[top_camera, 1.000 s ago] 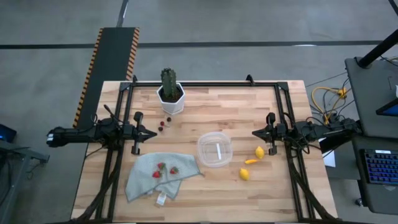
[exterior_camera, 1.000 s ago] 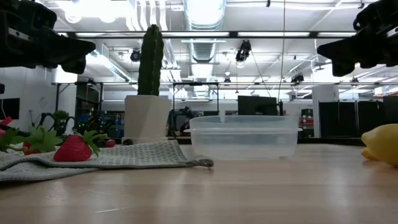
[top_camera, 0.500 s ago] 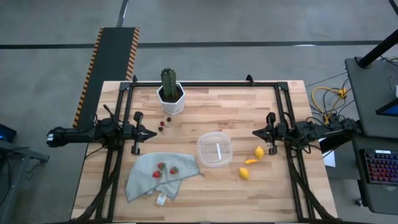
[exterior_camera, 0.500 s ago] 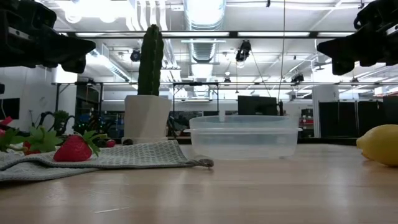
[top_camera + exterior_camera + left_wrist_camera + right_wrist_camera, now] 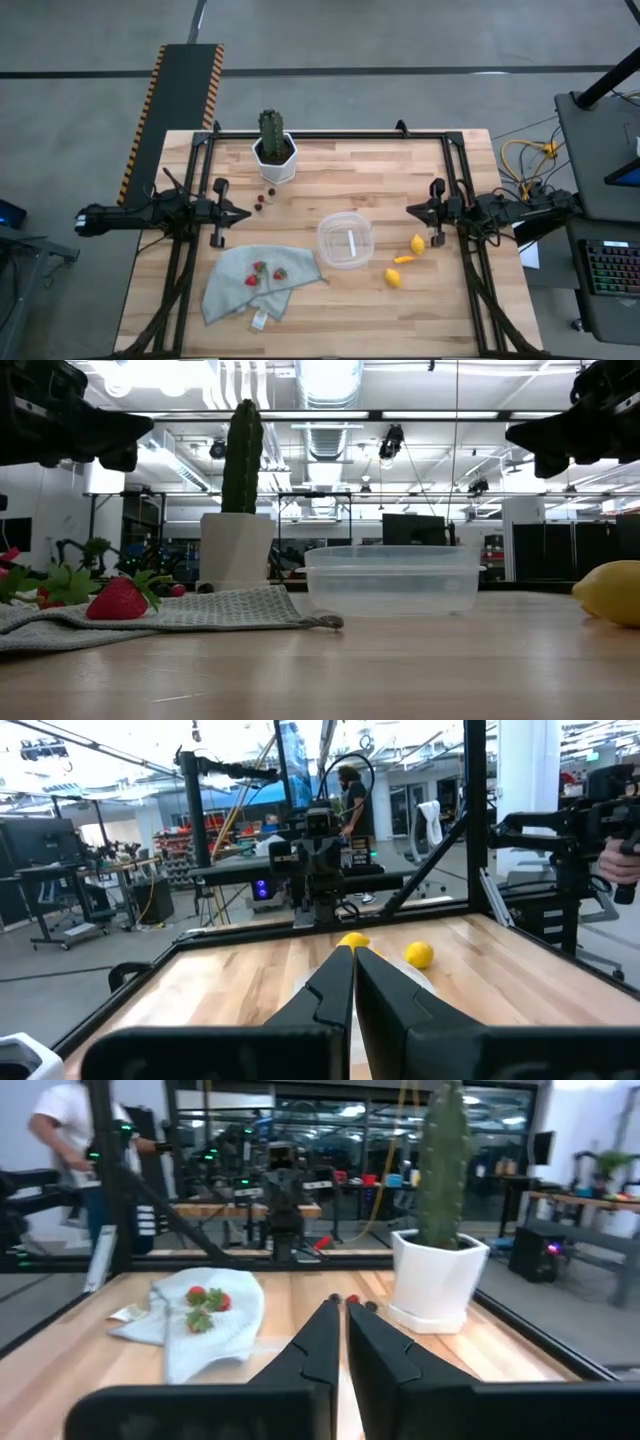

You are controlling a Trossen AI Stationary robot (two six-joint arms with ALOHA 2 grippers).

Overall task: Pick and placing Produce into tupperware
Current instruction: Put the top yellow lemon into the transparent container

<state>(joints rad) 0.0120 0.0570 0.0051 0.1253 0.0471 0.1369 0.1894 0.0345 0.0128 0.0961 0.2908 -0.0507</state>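
No produce had been loaded: the tupperware point(image 5: 345, 240) sat at frame centre, lemons point(image 5: 417, 244) lower right. Left gripper point(image 5: 244, 213) and right gripper point(image 5: 411, 212) hovered closed, empty; the next move called for opening over a lemon.

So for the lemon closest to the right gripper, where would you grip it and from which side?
Probably straight down from above, fingers closing across the narrow middle of the lemon. It lies on bare table, apart from the orange-yellow piece and the tupperware, so both flanks look free. The right gripper, shut, would need to open first.
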